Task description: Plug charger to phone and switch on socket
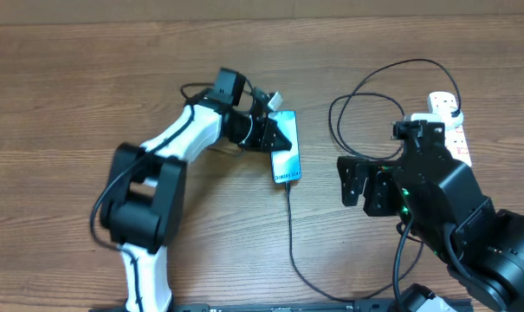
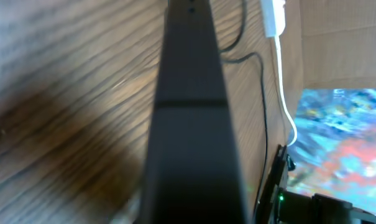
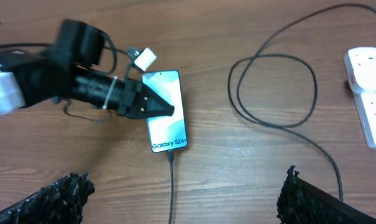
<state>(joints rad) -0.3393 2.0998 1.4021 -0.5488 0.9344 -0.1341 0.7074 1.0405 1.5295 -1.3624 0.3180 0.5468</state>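
Observation:
My left gripper holds the phone [image 1: 287,163] up over the middle of the table with its cyan screen lit; the small text is at its near end [image 3: 169,144]. The charger's thin black cable [image 1: 294,243] meets that end, runs toward me, then loops right [image 3: 275,87] toward the white socket [image 1: 444,105]. My left gripper [image 1: 285,139] is shut, and its pointed tip [image 3: 168,111] rests over the phone's screen. In the left wrist view the phone's dark, blurred edge fills the middle. My right gripper [image 1: 363,185] stands open between phone and socket, holding nothing, with fingertips [image 3: 57,199] wide apart.
The socket [image 3: 368,93] has a thick white cord [image 2: 286,106] trailing from it and is partly hidden under the right arm in the overhead view. A small white connector [image 1: 274,98] hangs by the left wrist. The wooden table [image 1: 71,104] is bare at the left.

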